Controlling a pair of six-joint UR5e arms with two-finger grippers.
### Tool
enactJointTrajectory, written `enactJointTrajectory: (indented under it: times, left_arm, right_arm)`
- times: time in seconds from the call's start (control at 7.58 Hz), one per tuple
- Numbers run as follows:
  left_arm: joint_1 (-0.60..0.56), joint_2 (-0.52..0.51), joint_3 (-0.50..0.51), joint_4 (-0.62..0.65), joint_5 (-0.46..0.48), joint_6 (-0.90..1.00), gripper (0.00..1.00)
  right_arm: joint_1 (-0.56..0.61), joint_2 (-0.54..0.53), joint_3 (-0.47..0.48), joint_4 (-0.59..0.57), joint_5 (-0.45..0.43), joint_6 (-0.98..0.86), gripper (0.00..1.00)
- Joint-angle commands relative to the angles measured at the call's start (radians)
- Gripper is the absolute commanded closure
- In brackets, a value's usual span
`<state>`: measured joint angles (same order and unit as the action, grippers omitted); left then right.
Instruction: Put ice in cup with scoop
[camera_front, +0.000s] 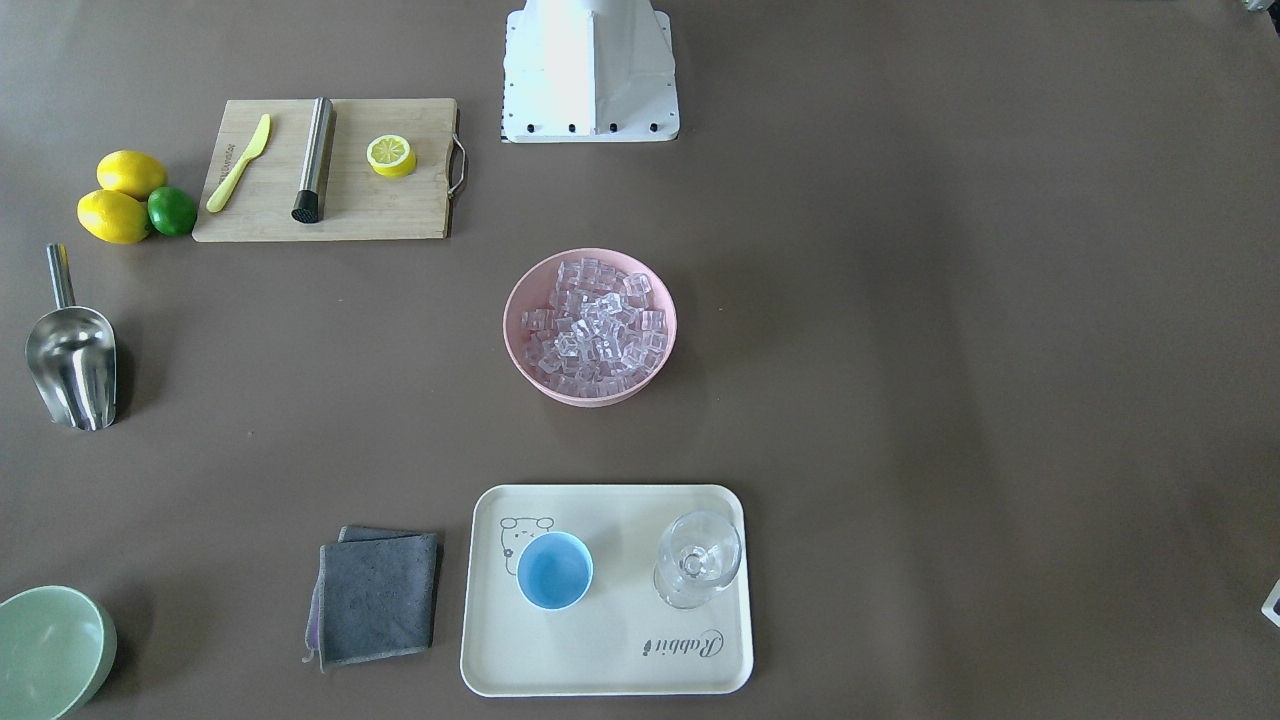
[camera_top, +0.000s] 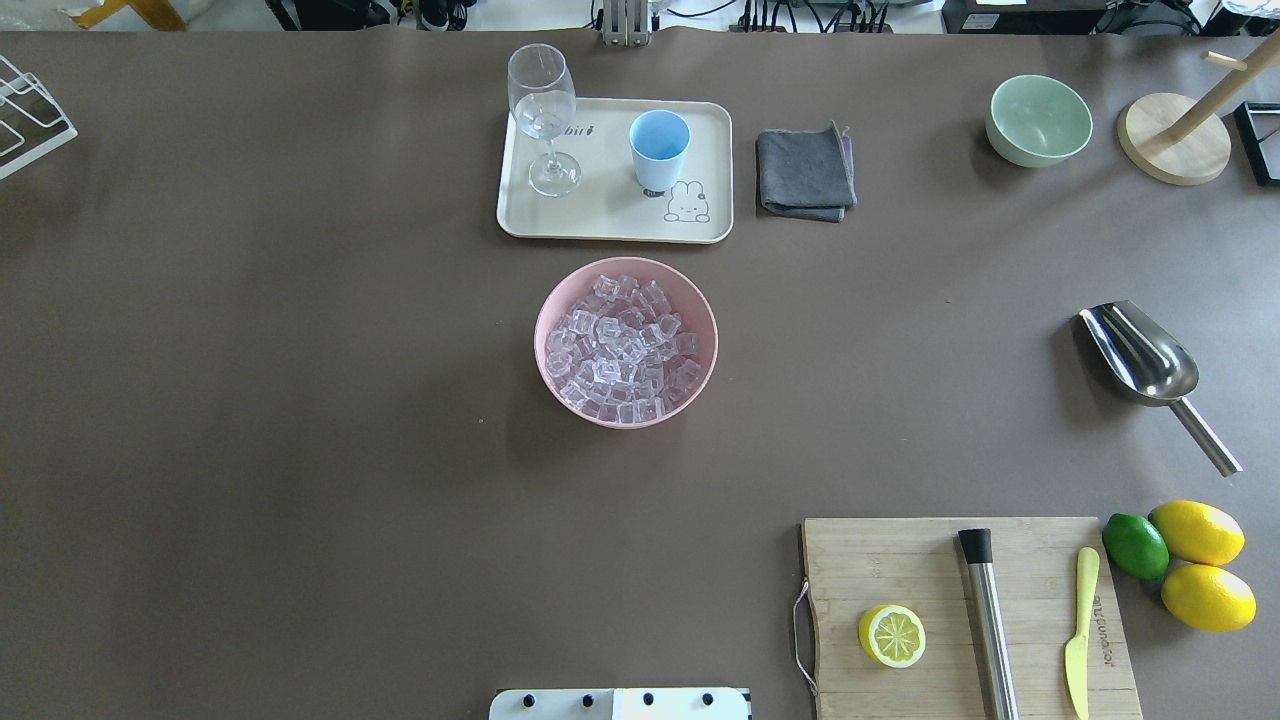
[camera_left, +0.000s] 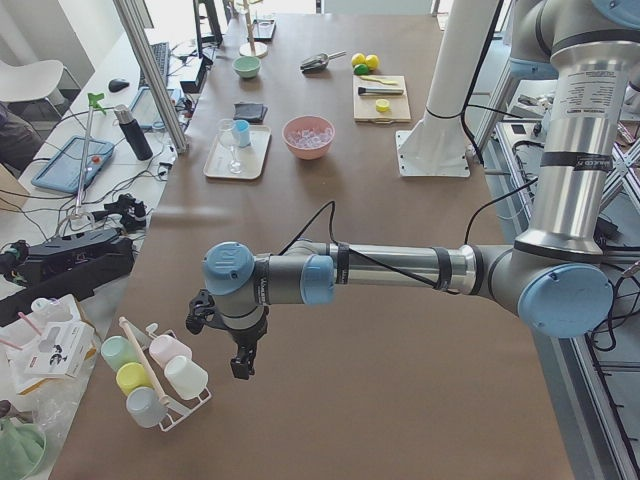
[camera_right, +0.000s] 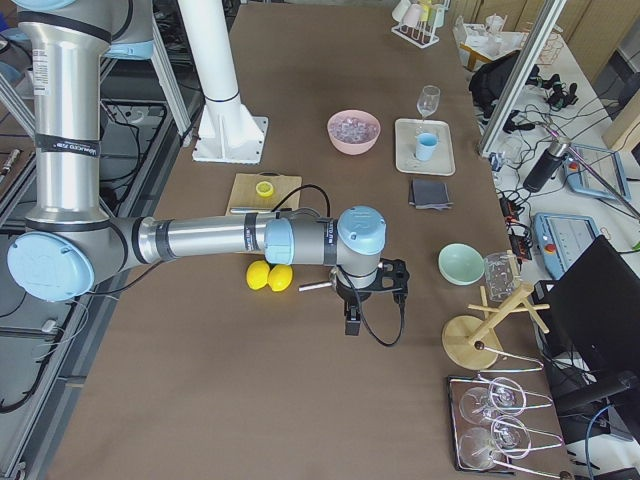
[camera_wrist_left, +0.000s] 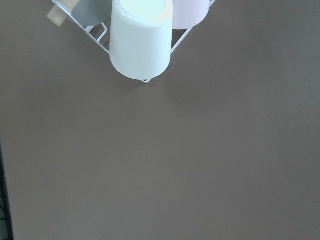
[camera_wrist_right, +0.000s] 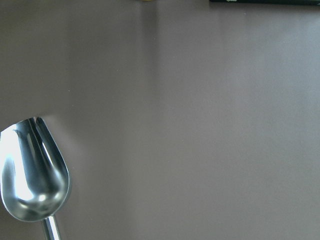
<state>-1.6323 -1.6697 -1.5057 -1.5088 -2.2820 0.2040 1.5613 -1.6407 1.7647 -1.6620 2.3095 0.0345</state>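
Note:
The steel scoop (camera_top: 1145, 355) lies on the table at the robot's right, its handle toward the robot; it also shows at the lower left of the right wrist view (camera_wrist_right: 32, 175). The ice (camera_top: 625, 350) fills a pink bowl (camera_top: 700, 375) at mid-table. The light-blue cup (camera_top: 659, 148) stands upright on a cream tray (camera_top: 600, 225) beyond the bowl. My right gripper (camera_right: 352, 320) hangs above the table close by the scoop's handle (camera_right: 312, 287). My left gripper (camera_left: 243, 365) hangs far off at the table's left end. I cannot tell whether either is open or shut.
A stemmed glass (camera_top: 543, 115) shares the tray. A grey cloth (camera_top: 805, 172) and a green bowl (camera_top: 1038, 120) lie right of it. A cutting board (camera_top: 960, 620) with a lemon half, steel cylinder and knife is near the robot. A mug rack (camera_left: 155, 375) stands by the left gripper.

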Motion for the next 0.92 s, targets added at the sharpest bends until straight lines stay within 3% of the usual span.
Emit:
enactJointTrajectory:
  times: [0.0,0.26,0.66,0.79]
  left_arm:
    - [0.006,-0.001,-0.010,-0.007,-0.020,0.000,0.01]
    - [0.025,0.001,-0.008,-0.005,-0.073,0.000,0.01]
    - [0.028,0.001,-0.019,-0.004,-0.071,0.000,0.01]
    - [0.038,0.002,-0.019,-0.004,-0.071,0.002,0.01]
  right_arm:
    - [0.005,0.002,-0.005,-0.005,-0.005,-0.004,0.00]
    - [0.006,0.004,0.004,-0.005,-0.004,-0.002,0.00]
    - [0.005,0.010,0.012,-0.002,-0.013,0.010,0.00]
    - [0.006,-0.008,0.053,0.005,-0.010,0.008,0.00]
